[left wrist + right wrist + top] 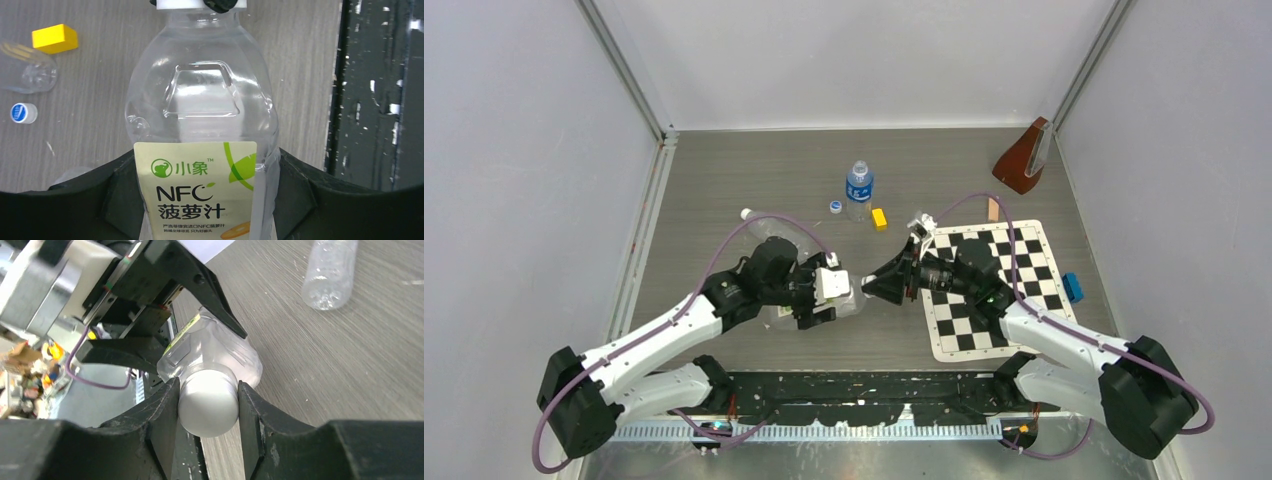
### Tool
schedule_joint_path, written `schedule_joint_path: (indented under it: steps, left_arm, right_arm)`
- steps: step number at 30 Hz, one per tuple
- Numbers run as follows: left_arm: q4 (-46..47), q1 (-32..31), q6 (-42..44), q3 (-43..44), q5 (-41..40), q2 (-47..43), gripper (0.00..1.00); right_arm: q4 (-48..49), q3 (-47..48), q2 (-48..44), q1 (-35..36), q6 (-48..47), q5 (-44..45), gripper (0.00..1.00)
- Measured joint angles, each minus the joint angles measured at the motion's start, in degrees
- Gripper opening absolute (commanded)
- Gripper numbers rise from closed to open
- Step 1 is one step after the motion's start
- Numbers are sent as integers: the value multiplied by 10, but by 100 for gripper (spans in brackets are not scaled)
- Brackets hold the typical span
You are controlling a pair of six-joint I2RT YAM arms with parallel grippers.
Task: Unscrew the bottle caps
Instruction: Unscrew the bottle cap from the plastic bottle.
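My left gripper (pixel 205 167) is shut on the wide bottle (pixel 197 100) with the white-yellow label, and holds it lying level above the table. Its white cap (pixel 207 410) points at my right gripper (pixel 208 392), whose two black fingers press on either side of the cap. In the top view the two grippers meet at mid-table, left (pixel 836 292) and right (pixel 871 287). A small blue-labelled bottle (pixel 859 190) stands behind them with a loose bluish-white cap (pixel 835 207) beside it. A slim unlabelled bottle (pixel 774 232) lies at the left, with its cap on.
A yellow block (pixel 880 218) lies right of the blue-labelled bottle. A checkerboard mat (pixel 989 300) lies under my right arm, with a blue block (pixel 1074 287) at its right edge. A brown wedge-shaped object (pixel 1022 160) stands at the back right corner.
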Motion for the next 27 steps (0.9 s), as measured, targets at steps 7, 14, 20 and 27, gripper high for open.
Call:
schedule_joint_path:
  steps: [7, 14, 20, 27]
  left_arm:
    - [-50, 7, -1, 27, 45, 5, 0]
    - [-52, 8, -1, 27, 56, 7, 0]
    - [-52, 8, 0, 33, 78, 12, 0]
    - [-65, 8, 3, 43, 104, 23, 0]
  right_arm:
    - [18, -3, -10, 1, -83, -56, 19]
    - [13, -4, -18, 2, -108, -65, 19]
    - [7, -17, -51, 3, -132, -65, 17]
    - [19, -34, -77, 3, -174, -82, 11]
